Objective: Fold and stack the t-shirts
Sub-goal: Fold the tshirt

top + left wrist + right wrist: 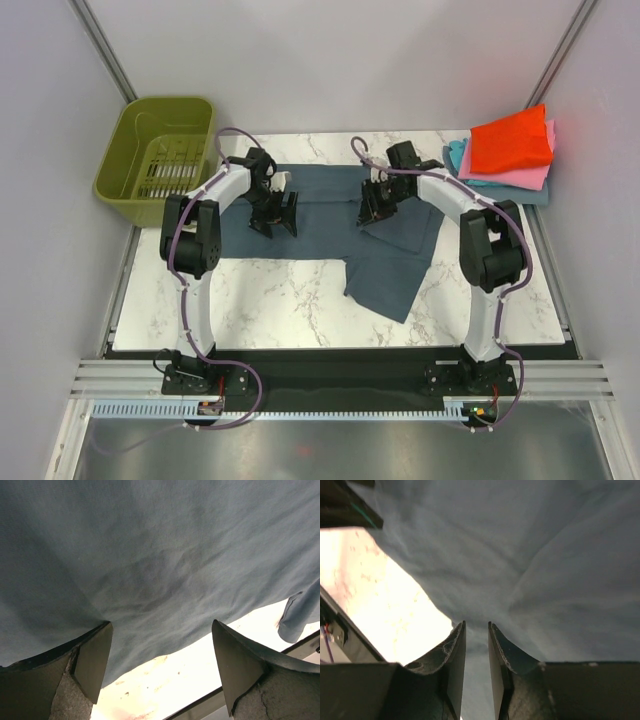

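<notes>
- On the table (280, 300), a slate blue-grey t-shirt (330, 200) lies spread: limp, light, easily rumpled.
- Left gripper (275, 215) gapes wide above it; right gripper (375, 205) barely parted, clamping nothing.
- Hems look the surest pinch points.

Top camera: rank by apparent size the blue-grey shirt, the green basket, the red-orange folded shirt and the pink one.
1. blue-grey shirt
2. green basket
3. red-orange folded shirt
4. pink shirt, mostly covered; only its edges show
</notes>
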Robot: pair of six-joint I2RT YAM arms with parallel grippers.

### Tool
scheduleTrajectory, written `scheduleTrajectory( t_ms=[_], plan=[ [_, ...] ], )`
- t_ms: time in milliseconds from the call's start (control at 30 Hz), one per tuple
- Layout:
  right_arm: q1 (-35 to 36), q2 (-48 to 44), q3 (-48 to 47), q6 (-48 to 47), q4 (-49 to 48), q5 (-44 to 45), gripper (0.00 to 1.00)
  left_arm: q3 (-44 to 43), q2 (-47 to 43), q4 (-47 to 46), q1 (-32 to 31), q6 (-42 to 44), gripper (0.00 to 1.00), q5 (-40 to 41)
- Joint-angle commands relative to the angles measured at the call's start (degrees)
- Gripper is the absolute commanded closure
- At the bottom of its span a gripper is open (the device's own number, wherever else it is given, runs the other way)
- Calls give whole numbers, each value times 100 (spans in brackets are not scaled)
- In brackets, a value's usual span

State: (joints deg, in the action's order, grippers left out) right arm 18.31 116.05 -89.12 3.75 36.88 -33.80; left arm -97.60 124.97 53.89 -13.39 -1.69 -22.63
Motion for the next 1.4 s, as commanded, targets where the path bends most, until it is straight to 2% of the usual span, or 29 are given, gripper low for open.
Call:
scheduleTrajectory(
  t_ms=[0, 100, 133, 233, 333, 400, 600, 867, 1367],
  plan=[
    [-301, -153, -570, 3, -234, 198, 68, -355, -121, -89, -50, -33, 12, 66],
    [-634, 109, -931, -94, -234, 584, 65, -1012, -157, -36, -50, 107, 5, 22],
    [-792, 189, -1132, -102, -243, 690, 56, -1137, -113, -36, -33, 151, 1, 66],
    [-969, 541, -1492, -242, -234, 1094, 38, -1594, 80, -28, 55, 326, 1, 83],
    [-1153, 840, -1809, -331, -269, 1481, 30, -1972, 387, -54, 99, 328, 1, 811],
    [-1206, 1068, -1933, -479, -304, 1656, 29, -2209, 598, -124, 143, 266, 1, 1355],
    [-1347, 1534, -2206, -586, -340, 1842, 28, -2728, 1152, -177, 275, 459, 7, 1753],
    [-1470, 1894, -2417, -612, -340, 1947, 28, -2940, 1539, -107, 381, 503, 6, 1789],
    [-1523, 2765, -3541, -709, -278, 2519, 20, -3766, 2102, -185, 372, 670, 6, 1815]
  ],
)
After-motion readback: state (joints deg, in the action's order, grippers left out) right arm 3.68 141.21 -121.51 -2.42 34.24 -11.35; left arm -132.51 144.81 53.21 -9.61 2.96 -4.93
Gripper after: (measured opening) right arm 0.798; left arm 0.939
